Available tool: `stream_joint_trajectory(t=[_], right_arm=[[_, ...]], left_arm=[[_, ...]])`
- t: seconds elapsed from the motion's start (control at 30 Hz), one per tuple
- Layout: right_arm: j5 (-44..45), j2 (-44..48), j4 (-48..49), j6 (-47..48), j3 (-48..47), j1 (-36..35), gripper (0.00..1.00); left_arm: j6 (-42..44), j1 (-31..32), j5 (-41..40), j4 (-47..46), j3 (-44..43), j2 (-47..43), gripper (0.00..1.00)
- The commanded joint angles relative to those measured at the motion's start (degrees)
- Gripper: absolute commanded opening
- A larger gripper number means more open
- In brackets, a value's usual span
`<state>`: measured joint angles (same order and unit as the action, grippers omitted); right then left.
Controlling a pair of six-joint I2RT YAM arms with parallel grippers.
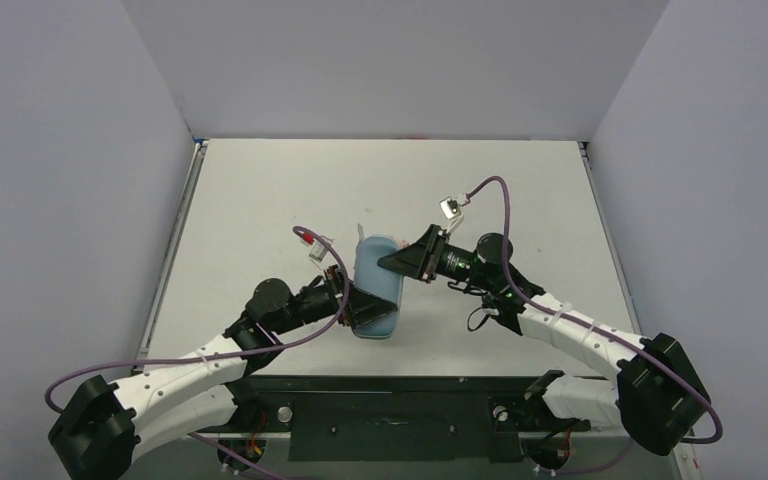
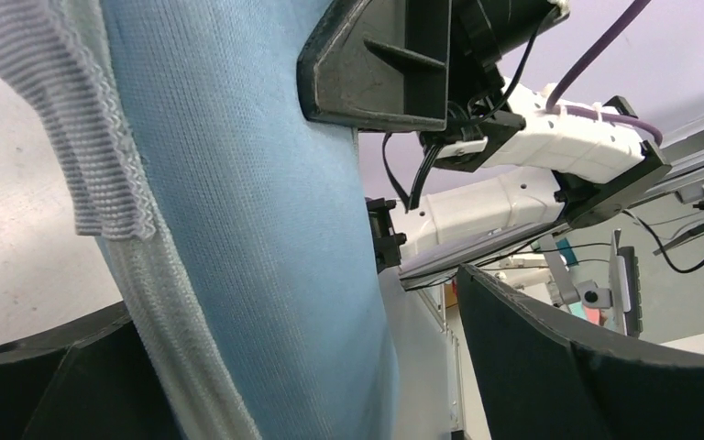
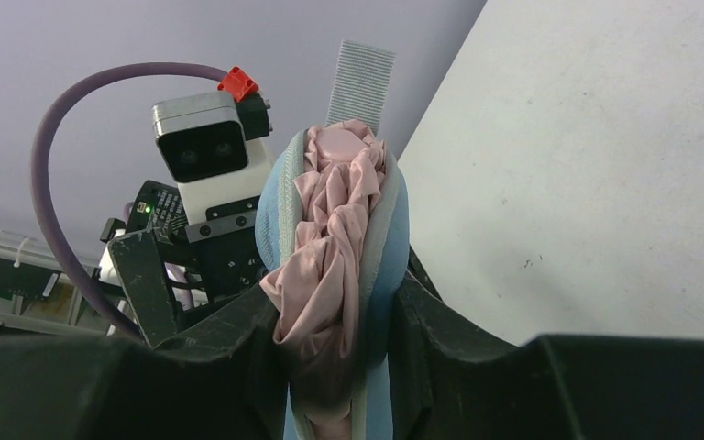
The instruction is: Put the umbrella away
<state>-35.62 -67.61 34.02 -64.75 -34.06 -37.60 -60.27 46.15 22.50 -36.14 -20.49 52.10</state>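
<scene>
Black fingers of the right pincer (image 3: pixel 339 289) squeeze a blue case (image 2: pixel 266 229) from both sides, low in its wrist view. The pink umbrella (image 3: pixel 330 211) sits bunched inside the case's open seam. A grey ribbed strap (image 3: pixel 360 82) pokes up at top centre. The left pincer (image 1: pixel 365 310) stands spread around the case's lower end, one finger clear of it. The case hangs mid-frame above the pale worktop (image 1: pixel 260 200).

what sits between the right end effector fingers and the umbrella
The light blue case: its walls flank the pink umbrella, seen in the right wrist view.
</scene>
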Motion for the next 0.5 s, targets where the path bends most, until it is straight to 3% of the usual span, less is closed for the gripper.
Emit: stream_joint_trajectory(t=[0.0,0.3,0.47], right_arm=[[-1.07,3.62,-5.16,3.98,-4.99,-0.14,0.0],[-0.63,8.83,-28.5,14.41,-12.94,2.46,0.0],[3.11,8.93,-45.34,22.36,-19.91,3.5,0.0]], left_arm=[[3.89,-0.53,0.76,1.69,-3.73,-4.31,0.97],[16.54,-2.08,-6.26,24.5,-7.71,-13.8,0.97],[23.92,-2.03,-8.0,25.24,-6.17,-16.14,0.97]])
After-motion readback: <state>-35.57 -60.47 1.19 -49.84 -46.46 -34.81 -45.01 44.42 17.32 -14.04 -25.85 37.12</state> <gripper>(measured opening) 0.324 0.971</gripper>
